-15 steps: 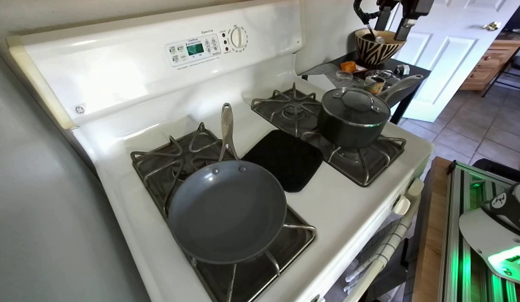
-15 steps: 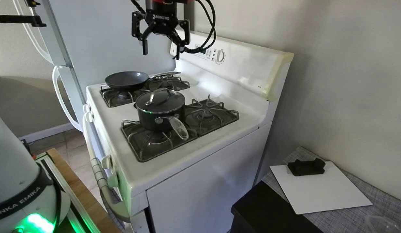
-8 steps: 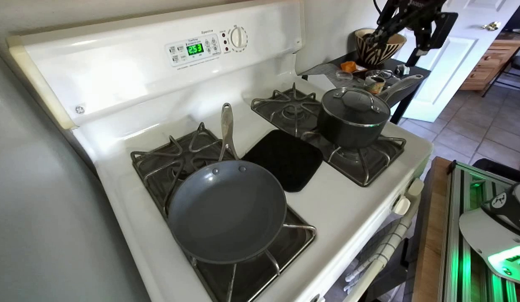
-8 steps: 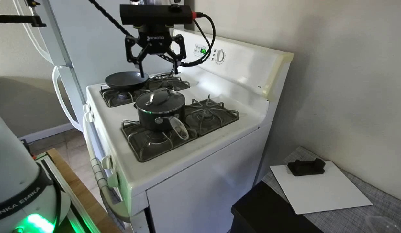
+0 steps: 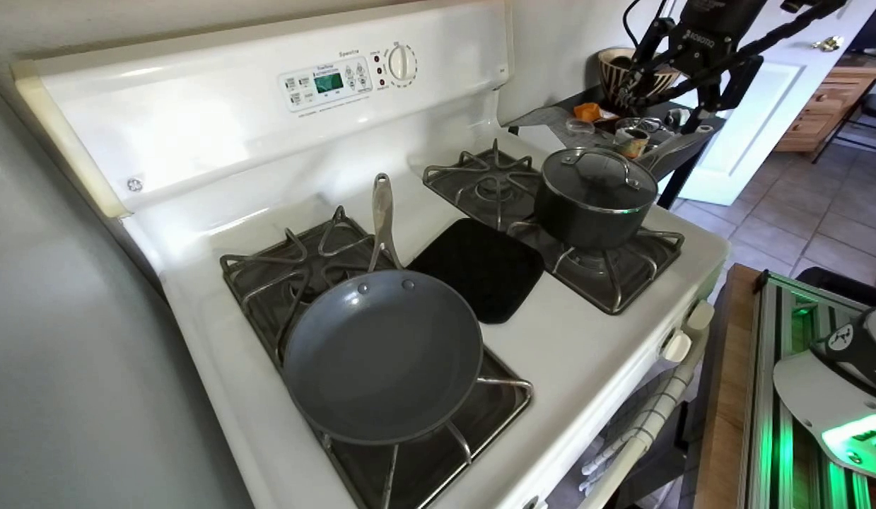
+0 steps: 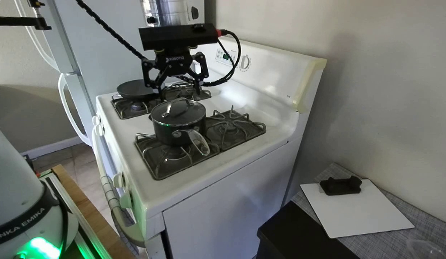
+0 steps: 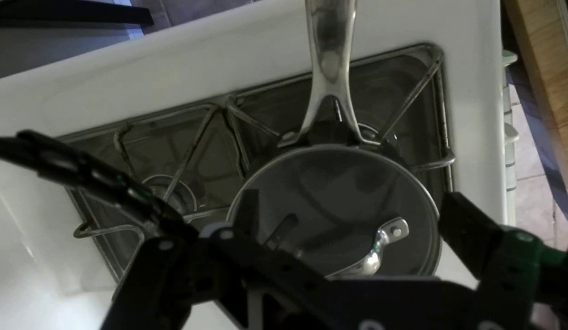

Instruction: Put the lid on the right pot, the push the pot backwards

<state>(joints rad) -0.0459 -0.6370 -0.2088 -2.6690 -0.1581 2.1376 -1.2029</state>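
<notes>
The lid [image 5: 592,178] is grey glass with a metal rim and a shiny arched metal handle. It sits flat on the dark grey right pot [image 5: 582,223] in both exterior views; the lid [image 6: 188,117] and pot [image 6: 167,135] stand on the front burner grate. My gripper [image 6: 179,92] is open and empty, pointing down, above the lid and apart from it. In the wrist view the open gripper [image 7: 348,208] has its fingers on either side of the lid [image 7: 329,183]. The gripper's linkage hides the near part of the lid and its handle.
A wide frying pan [image 5: 384,357] stands on the other grate, with a black square mat [image 5: 480,268] between the grates. A bare rear grate [image 6: 231,129] lies behind the pot. The stove's back panel [image 6: 258,68] rises behind. The pot's long handle [image 7: 332,46] points away from the frying pan.
My gripper has come down from high above the stove to closer over the lid, staying open. The lid, pot and frying pan have not moved.
</notes>
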